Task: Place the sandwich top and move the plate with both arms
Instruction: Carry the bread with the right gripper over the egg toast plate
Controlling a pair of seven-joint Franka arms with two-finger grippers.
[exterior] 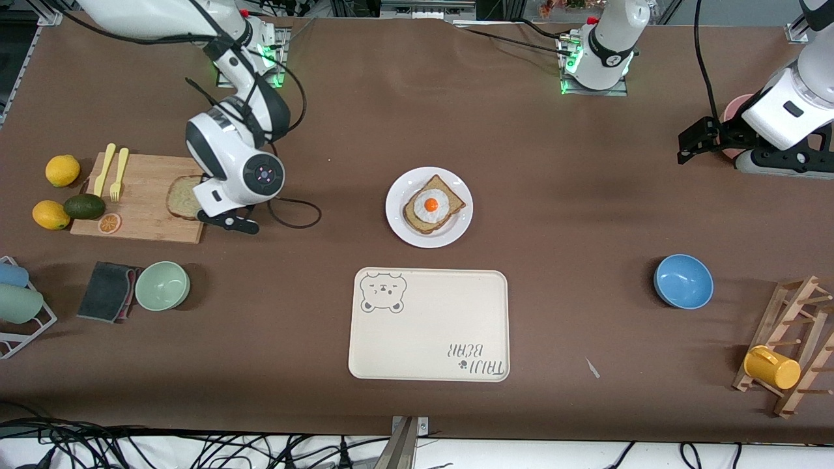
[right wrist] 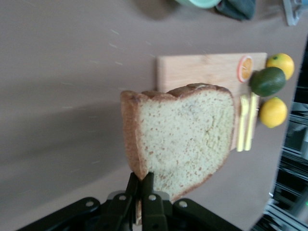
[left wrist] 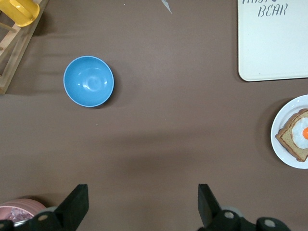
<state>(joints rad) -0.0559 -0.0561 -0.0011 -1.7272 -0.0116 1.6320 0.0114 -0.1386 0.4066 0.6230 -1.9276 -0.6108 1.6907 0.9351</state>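
My right gripper (exterior: 203, 207) is shut on one edge of the sandwich top (exterior: 182, 197), a tan speckled slice with a brown crust, and holds it over the end of the wooden cutting board (exterior: 146, 195). In the right wrist view the slice (right wrist: 185, 134) stands up from the shut gripper (right wrist: 142, 185). The white plate (exterior: 399, 221) sits mid-table and carries a bread slice topped with a fried egg (exterior: 433, 204). It also shows in the left wrist view (left wrist: 278, 132). My left gripper (exterior: 690, 146) is open and empty (left wrist: 143, 202), and waits over the table at the left arm's end.
The cream bear tray (exterior: 430, 326) lies nearer the front camera than the plate. A blue bowl (exterior: 683, 281), a mug rack (exterior: 791, 345) and a pink bowl (exterior: 736, 107) are toward the left arm's end. Lemons (exterior: 62, 170), an avocado (exterior: 84, 206), a yellow knife and fork, a green bowl (exterior: 162, 285) and a cloth (exterior: 107, 291) surround the board.
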